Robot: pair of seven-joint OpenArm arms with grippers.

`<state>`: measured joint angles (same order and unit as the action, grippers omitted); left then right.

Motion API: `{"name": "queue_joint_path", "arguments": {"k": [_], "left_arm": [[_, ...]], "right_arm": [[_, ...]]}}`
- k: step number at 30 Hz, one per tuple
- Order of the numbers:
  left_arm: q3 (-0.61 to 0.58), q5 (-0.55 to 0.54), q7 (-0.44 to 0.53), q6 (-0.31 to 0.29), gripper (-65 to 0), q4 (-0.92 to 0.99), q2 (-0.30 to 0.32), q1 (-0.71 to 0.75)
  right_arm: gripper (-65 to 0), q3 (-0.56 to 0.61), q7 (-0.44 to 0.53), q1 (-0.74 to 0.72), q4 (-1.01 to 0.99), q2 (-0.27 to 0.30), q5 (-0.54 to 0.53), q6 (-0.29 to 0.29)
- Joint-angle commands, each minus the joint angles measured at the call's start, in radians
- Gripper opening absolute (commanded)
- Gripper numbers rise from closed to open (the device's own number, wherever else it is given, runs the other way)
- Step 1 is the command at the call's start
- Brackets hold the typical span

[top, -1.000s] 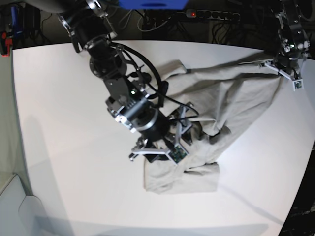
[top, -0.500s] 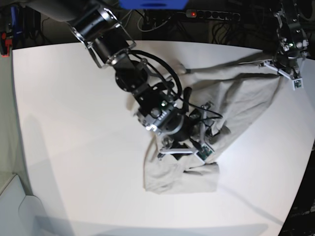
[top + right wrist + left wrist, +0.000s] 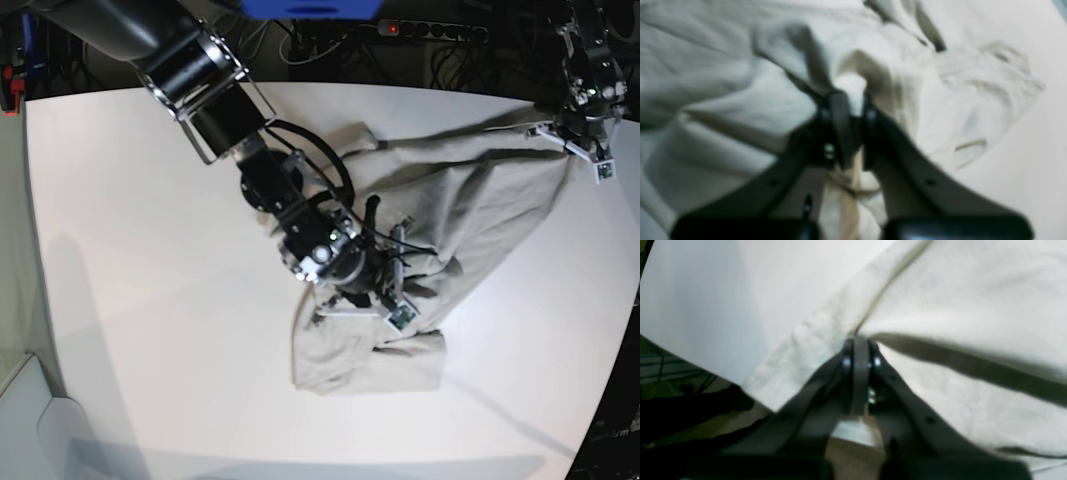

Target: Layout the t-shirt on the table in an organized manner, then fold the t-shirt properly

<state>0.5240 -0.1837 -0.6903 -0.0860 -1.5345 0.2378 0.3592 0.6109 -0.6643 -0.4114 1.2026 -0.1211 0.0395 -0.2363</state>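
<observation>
The light grey-beige t-shirt (image 3: 480, 200) lies crumpled on the white table (image 3: 150, 300), stretching from the middle to the far right corner. My right gripper (image 3: 395, 285) is down in the shirt's bunched middle. In the right wrist view that gripper (image 3: 848, 96) is shut on a raised fold of the t-shirt (image 3: 723, 83). My left gripper (image 3: 578, 140) holds the shirt's far right corner near the table's edge. The left wrist view shows that gripper (image 3: 858, 343) shut on the hemmed edge of the t-shirt (image 3: 973, 306), with cloth pulled taut from it.
A power strip (image 3: 430, 30) and cables lie behind the table's far edge, beside a blue object (image 3: 310, 8). The table's rounded right edge (image 3: 620, 350) runs close to the left arm. Bare table (image 3: 706, 306) ends in a dark drop beside the held hem.
My right arm has lowered into the shirt's bunched middle, and its open jaws have shut on a fold of cloth. The left arm has not moved.
</observation>
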Motion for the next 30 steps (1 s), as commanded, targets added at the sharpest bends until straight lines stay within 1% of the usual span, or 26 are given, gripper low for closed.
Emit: {"name": "queue_joint_path", "arguments": {"k": [1, 2, 3, 5, 7, 11, 15, 20, 21, 23, 26, 28, 30], "left_arm": [[-0.002, -0.010, -0.064, -0.013, -64.9, 0.004, 0.001, 0.010], [-0.002, -0.012, -0.064, -0.013, -64.9, 0.004, 0.002, 0.010], [-0.002, -0.012, -0.064, -0.013, -64.9, 0.004, 0.004, 0.010], [-0.002, -0.010, -0.064, -0.013, -64.9, 0.004, 0.004, 0.008], [-0.002, -0.015, -0.064, -0.013, -64.9, 0.004, 0.004, 0.008], [-0.002, -0.015, -0.064, -0.013, -64.9, 0.004, 0.004, 0.002], [-0.002, -0.015, -0.064, -0.013, -64.9, 0.004, 0.002, -0.010], [-0.006, -0.015, -0.064, -0.013, -64.9, 0.004, 0.002, -0.030], [-0.008, -0.015, -0.064, -0.013, -64.9, 0.004, 0.004, -0.038], [-0.008, -0.015, -0.064, -0.013, -64.9, 0.004, 0.004, -0.041], [-0.006, -0.015, -0.064, -0.013, -64.9, -0.016, 0.004, -0.042], [-0.005, -0.015, -0.064, -0.013, -64.9, -0.053, -0.001, -0.042], [-0.003, -0.015, -0.068, -0.013, -64.9, -0.099, -0.002, -0.038]], "right_arm": [[-65.0, -0.042, 0.021, -0.039, 0.003, -0.009, 0.009, 0.001], [-63.8, -0.087, 0.021, -0.051, 0.001, -0.007, 0.009, 0.001], [-64.2, -0.130, 0.019, -0.060, 0.004, 0.002, 0.009, 0.001], [-64.5, -0.224, 0.010, -0.071, 0.039, 0.037, 0.009, 0.001], [-64.4, -0.314, -0.001, -0.073, 0.110, 0.091, 0.009, 0.001], [-64.4, -0.469, -0.091, -0.060, 0.254, 0.209, 0.004, -0.005], [-64.5, -0.581, -0.153, 0.042, 0.360, 0.291, 0.003, -0.007], [-64.0, -0.650, -0.162, 0.167, 0.411, 0.315, 0.007, -0.007], [-62.7, -0.655, -0.179, 0.187, 0.412, 0.320, 0.007, -0.007], [-57.3, -0.656, -0.219, 0.205, 0.412, 0.320, 0.006, -0.007], [-45.7, -0.656, -0.268, 0.220, 0.414, 0.320, 0.006, -0.007], [-39.8, -0.658, -0.302, 0.220, 0.432, 0.320, 0.006, -0.007], [-36.4, -0.668, -0.331, 0.227, 0.483, 0.320, 0.006, -0.007]]}}
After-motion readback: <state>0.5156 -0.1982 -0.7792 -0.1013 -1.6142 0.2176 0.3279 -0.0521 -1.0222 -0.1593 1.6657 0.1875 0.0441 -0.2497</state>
